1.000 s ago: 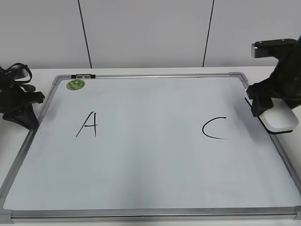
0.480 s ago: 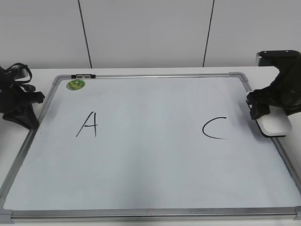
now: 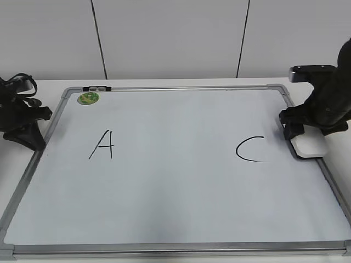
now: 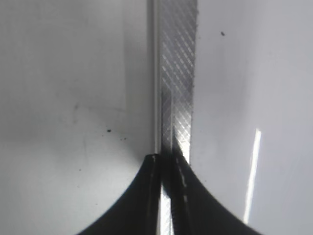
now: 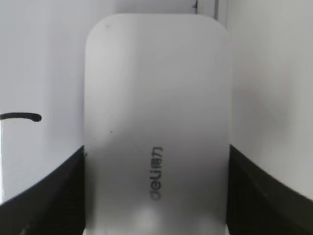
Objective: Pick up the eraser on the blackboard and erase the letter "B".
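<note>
Pale, metal-framed blackboard (image 3: pixel 181 186) under smooth rounded eraser (image 3: pixel 307 146), clamped in right gripper (image 3: pixel 300 131).

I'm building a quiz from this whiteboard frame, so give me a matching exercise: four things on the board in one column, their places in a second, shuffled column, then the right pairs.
Column one:
1. eraser
2. letter "A"
3. letter "C"
4. green magnet

Column two:
a. far left corner of the blackboard
b. left half of the writing surface
c. right half of the surface, just left of the eraser
d. between the fingers of the right end effector, at the board's right edge

Pairs: 1-d, 2-b, 3-c, 4-a
</note>
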`<control>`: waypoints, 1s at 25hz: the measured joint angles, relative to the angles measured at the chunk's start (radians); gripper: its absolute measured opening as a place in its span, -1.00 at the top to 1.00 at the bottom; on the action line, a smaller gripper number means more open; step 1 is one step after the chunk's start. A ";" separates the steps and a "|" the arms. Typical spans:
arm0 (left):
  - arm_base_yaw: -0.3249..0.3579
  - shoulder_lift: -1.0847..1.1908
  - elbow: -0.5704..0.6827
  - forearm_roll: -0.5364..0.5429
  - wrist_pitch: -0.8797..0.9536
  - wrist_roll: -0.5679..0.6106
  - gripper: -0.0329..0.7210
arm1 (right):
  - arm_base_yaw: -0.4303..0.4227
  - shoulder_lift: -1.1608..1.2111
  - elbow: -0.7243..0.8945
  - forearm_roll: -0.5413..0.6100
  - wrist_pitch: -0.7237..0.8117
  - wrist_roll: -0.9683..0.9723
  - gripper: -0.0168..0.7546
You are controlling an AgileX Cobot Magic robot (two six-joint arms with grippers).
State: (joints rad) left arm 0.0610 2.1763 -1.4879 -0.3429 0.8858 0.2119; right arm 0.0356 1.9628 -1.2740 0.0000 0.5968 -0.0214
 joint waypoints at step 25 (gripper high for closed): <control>0.000 0.000 0.000 0.000 0.000 0.000 0.84 | 0.000 0.081 -0.227 0.056 0.220 -0.027 -0.65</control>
State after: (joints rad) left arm 0.0610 2.1763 -1.4879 -0.3429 0.8858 0.2119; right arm 0.0356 2.0436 -1.5006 0.0562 0.8171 -0.0481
